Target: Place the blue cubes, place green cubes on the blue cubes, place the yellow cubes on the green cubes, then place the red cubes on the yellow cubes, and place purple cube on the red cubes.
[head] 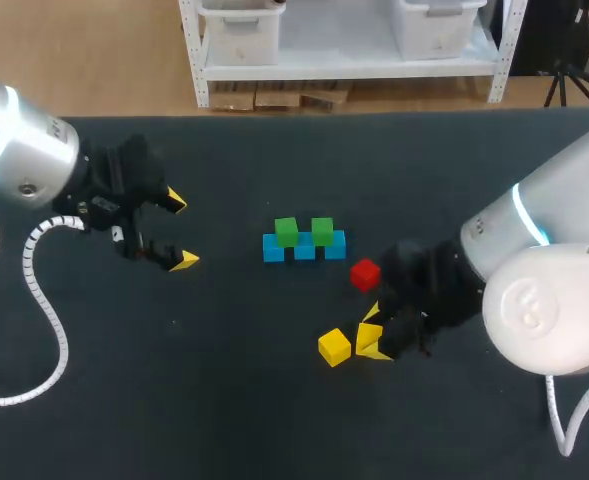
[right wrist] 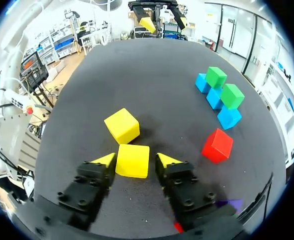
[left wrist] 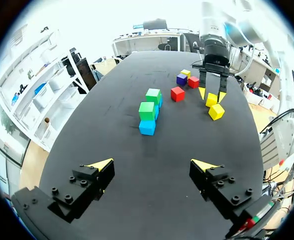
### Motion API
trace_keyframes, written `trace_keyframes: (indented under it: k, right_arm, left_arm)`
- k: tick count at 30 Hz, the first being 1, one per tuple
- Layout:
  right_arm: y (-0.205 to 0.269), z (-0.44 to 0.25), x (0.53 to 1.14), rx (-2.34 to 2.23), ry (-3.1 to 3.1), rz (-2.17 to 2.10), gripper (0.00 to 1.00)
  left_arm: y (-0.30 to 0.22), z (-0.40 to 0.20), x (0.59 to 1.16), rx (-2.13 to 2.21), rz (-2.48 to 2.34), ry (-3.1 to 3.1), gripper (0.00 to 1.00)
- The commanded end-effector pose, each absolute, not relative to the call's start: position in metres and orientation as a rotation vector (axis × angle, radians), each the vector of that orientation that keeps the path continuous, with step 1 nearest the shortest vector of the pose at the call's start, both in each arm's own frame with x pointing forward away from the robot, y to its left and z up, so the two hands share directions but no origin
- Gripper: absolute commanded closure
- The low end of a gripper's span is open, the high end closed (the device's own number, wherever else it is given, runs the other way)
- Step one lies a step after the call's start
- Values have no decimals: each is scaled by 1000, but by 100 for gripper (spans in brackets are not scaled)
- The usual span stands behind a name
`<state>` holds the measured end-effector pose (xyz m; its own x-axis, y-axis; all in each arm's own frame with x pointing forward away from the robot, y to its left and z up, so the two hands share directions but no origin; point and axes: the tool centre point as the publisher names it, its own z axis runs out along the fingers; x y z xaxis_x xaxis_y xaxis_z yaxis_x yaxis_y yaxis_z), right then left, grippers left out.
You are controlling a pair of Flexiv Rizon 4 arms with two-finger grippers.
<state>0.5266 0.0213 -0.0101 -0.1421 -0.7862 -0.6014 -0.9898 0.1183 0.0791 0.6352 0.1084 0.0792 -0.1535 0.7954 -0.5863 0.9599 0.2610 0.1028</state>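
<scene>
Three blue cubes (head: pixel 304 246) lie in a row at mid-table, with two green cubes (head: pixel 286 232) (head: pixel 322 231) on top of them. A red cube (head: pixel 365 273) sits just right of the row. My right gripper (right wrist: pixel 135 160) is down on the table, closing on a yellow cube (right wrist: pixel 133 161). A second yellow cube (right wrist: pixel 122 125) lies loose just ahead of it. A purple cube (left wrist: pixel 181 79), another red cube (left wrist: pixel 193 81) and a further yellow cube (left wrist: pixel 185 72) lie behind the right arm. My left gripper (head: pixel 180 231) hangs open and empty, well left of the row.
The right arm (head: pixel 534 290) covers the table's right side and hides the cubes behind it in the head view. The dark tabletop (head: pixel 224 380) lies bare between the left gripper and the blue row.
</scene>
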Motion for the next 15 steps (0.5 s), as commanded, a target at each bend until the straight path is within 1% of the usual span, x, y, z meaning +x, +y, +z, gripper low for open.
trace_keyframes:
  k: [1,11,15]
  right_arm:
    - [21,-10,528,-1724,1995,657,100]
    - [5,18,542,-1751,1986,608,100]
    - [4,30,562,-1863,1977,692,100]
  left_arm:
    - [111,78,634,1583,-408,1989,0]
    - [111,78,634,1583,-408,1989,0]
    - [111,78,634,1583,-408,1989,0]
